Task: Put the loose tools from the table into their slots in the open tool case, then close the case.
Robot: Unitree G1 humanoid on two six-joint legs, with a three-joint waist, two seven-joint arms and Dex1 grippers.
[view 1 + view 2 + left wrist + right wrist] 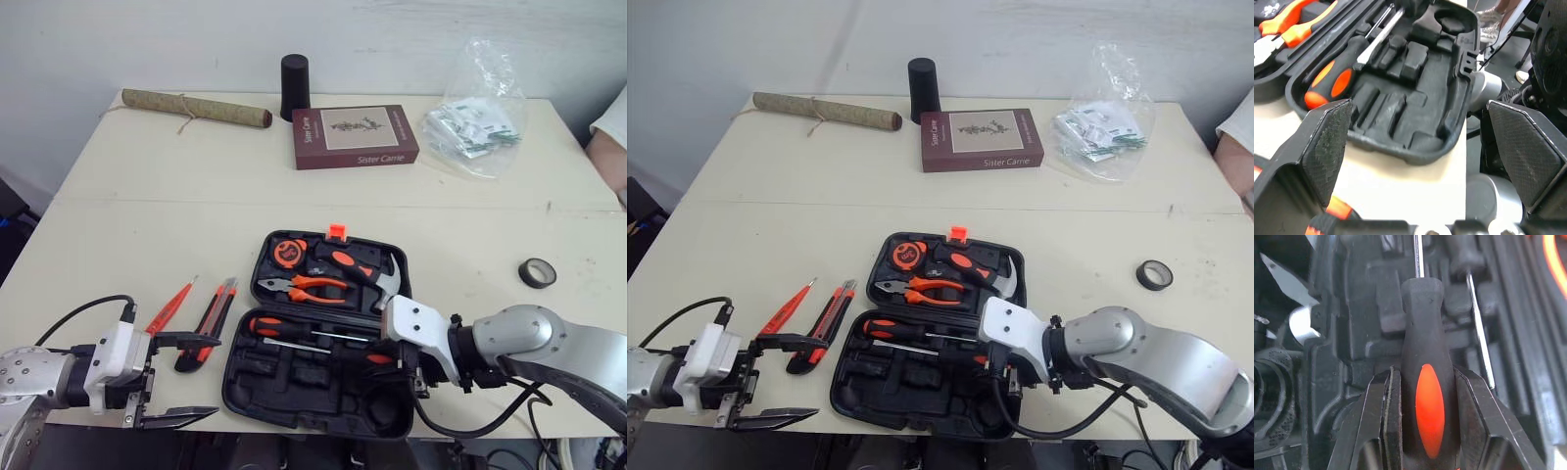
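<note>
The black tool case (294, 392) lies open near the table's front edge. It holds a tape measure (287, 253), pliers (302, 287), a hammer (364, 269) and a black-and-orange screwdriver (279, 327). My right gripper (1427, 404) is shut on the handle of a second screwdriver (1425, 367), its shaft lying low over the case's front half. On the table left of the case lie a red tester screwdriver (168, 305) and an orange-and-black utility knife (208, 323). My left gripper (182, 378) hangs open at the front edge, just in front of the knife, with nothing in it.
A black tape roll (537, 272) lies right of the case. At the back stand a maroon book (355, 136), a black cylinder (295, 86), a rolled mat (196, 108) and a clear plastic bag (475, 122). A person's sleeve (612, 127) shows at the right edge.
</note>
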